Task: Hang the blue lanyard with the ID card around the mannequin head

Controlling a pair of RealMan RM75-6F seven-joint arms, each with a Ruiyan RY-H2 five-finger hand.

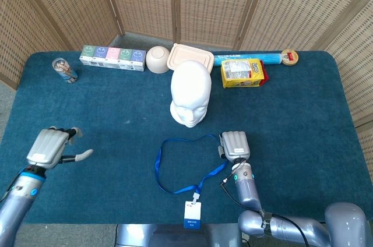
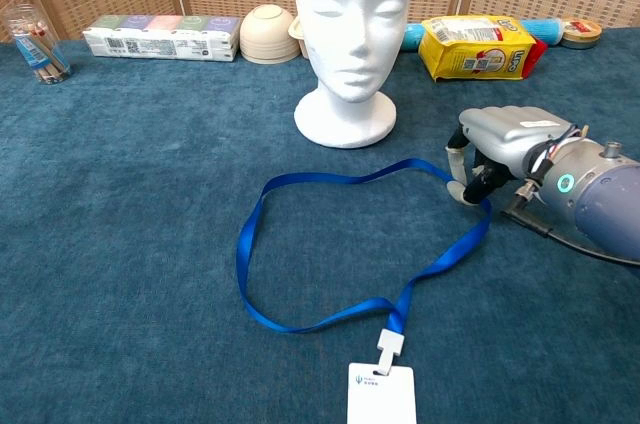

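The blue lanyard point(image 1: 158, 168) lies in a loop on the blue cloth in front of the white mannequin head point(image 1: 190, 92), its white ID card point(image 1: 192, 212) near the table's front edge. My right hand point(image 1: 235, 144) pinches the loop's right end, and the strap rises slightly off the cloth there. The chest view shows the same right hand point(image 2: 505, 139) with fingers curled on the lanyard point(image 2: 240, 254), the ID card point(image 2: 381, 394) low in front, and the mannequin head point(image 2: 350, 14) upright behind. My left hand point(image 1: 49, 148) hovers at the left, fingers apart, holding nothing.
Along the back edge stand a cup of pens point(image 1: 64, 70), a row of small boxes point(image 1: 112, 58), a beige bowl point(image 1: 157, 59), a lidded container point(image 1: 190, 56), a yellow snack bag point(image 1: 242, 73), a blue roll point(image 1: 250, 58) and a tape roll point(image 1: 289, 56).
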